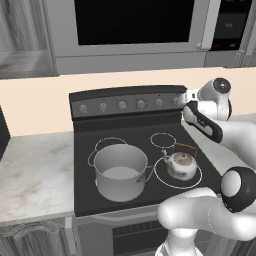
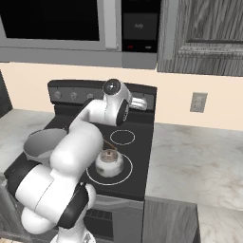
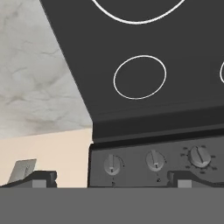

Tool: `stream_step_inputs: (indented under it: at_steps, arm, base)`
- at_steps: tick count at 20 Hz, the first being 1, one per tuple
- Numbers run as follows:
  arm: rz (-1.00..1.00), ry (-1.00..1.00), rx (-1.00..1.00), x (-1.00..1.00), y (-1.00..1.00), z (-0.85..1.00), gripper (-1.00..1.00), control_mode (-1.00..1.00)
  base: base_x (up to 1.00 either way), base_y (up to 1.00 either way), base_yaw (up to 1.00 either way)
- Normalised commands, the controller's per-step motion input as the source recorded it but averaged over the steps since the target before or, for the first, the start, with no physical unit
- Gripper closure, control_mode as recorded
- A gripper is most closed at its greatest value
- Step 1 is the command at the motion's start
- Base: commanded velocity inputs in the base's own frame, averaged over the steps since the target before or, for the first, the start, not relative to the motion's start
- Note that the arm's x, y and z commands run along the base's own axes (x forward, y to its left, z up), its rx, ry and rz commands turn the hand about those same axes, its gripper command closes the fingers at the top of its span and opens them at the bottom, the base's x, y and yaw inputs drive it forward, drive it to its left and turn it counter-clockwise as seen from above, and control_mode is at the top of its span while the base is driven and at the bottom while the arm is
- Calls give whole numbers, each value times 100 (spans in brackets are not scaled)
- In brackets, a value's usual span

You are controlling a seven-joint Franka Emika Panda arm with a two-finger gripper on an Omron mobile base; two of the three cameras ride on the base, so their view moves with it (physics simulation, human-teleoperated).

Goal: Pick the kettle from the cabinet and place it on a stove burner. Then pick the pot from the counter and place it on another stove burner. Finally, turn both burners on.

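The large grey pot (image 1: 120, 172) stands on the left burner of the black cooktop (image 1: 85, 165), and its rim also shows behind my arm (image 2: 40, 142). On the front right burner (image 1: 196, 181) sits the small shiny kettle (image 1: 181, 165) (image 2: 108, 161). My gripper (image 3: 113, 179) is open with nothing between its fingers. It hovers close in front of the right-end knobs (image 3: 112, 164) of the stove's back panel (image 1: 125, 102). From the base I see it by the panel's right end (image 1: 184, 101) (image 2: 142, 103). The dark wood-grain cabinet (image 2: 204, 33) hangs at the upper right.
A silver microwave (image 1: 135, 25) hangs above the stove. Marbled counter lies on the left (image 1: 35, 175) and on the right (image 2: 199, 161). A wall outlet (image 2: 198, 102) is on the beige backsplash. A small burner circle (image 3: 140, 77) is bare.
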Motion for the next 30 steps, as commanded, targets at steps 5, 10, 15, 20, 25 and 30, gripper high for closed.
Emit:
stream_step_inputs:
  at_steps: [5,10,15,20,25,30]
  arm:
    - [3,0,0,20,0,-3,-100,-100]
    - [3,0,0,24,0,-3,-100,-100]
    - [2,0,0,22,0,-6,-100,-100]
    - [3,0,0,22,0,-12,-100,-100]
    - [1,0,0,20,-10,-10,-100,-100]
    - [0,0,0,14,-20,-2,-100,-100]
  base:
    - [0,0,0]
    - [0,0,0]
    - [0,0,0]
    - [0,0,0]
    - [0,0,0]
    - [0,0,0]
